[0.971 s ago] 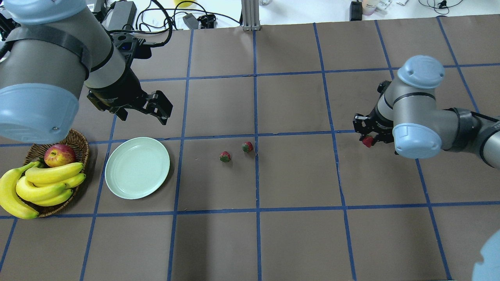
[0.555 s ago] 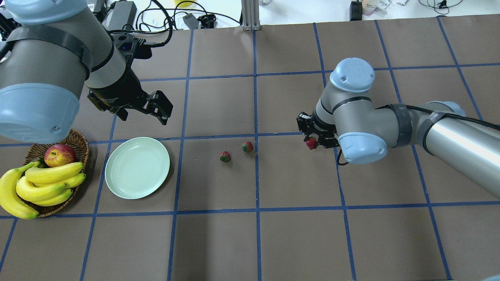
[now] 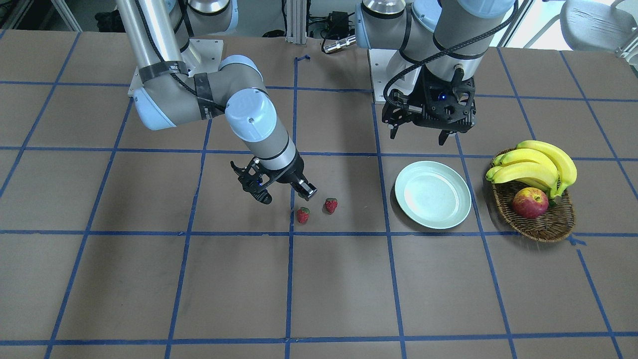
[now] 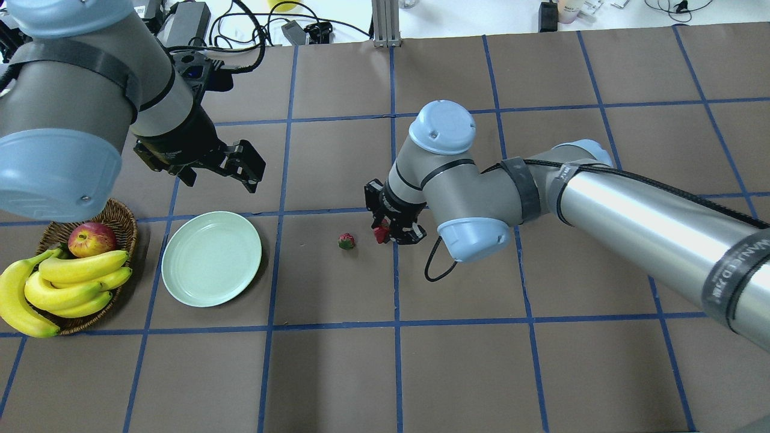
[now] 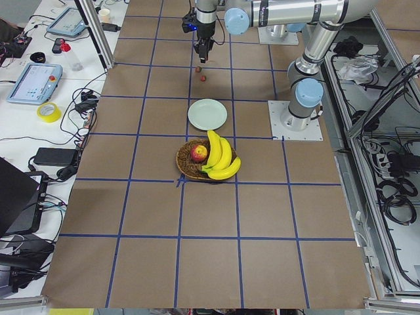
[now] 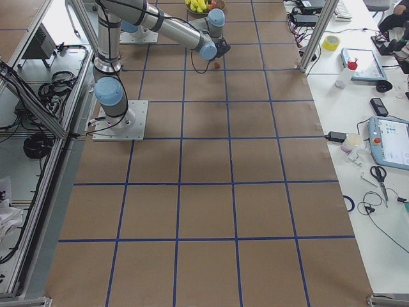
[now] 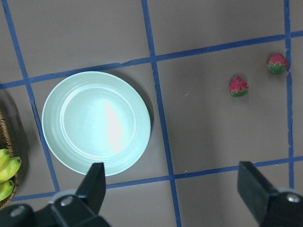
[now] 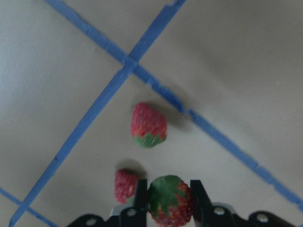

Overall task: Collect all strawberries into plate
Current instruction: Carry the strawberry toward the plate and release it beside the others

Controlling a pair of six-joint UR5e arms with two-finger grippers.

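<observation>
My right gripper (image 8: 168, 201) is shut on a red strawberry (image 8: 168, 204) with a green cap, held just above the table. Two more strawberries lie below it, one (image 8: 149, 125) ahead and one (image 8: 125, 185) beside the fingers. From the front they are a close pair (image 3: 302, 215) (image 3: 331, 205) next to the right gripper (image 3: 309, 193). The overhead view shows the right gripper (image 4: 385, 233) covering one; the partly green one (image 4: 346, 241) is clear. The mint-green plate (image 4: 212, 258) is empty. My left gripper (image 4: 243, 168) hangs open behind it, fingers (image 7: 94, 184) wide apart.
A wicker basket (image 4: 123, 219) with bananas (image 4: 72, 282) and a red-yellow apple (image 4: 91, 239) stands left of the plate. Blue tape lines grid the brown table. Cables and boxes lie beyond the far edge.
The right arm has swung left across the table carrying its strawberry, from the far right to just over the two lying strawberries. The left arm has stayed still.
</observation>
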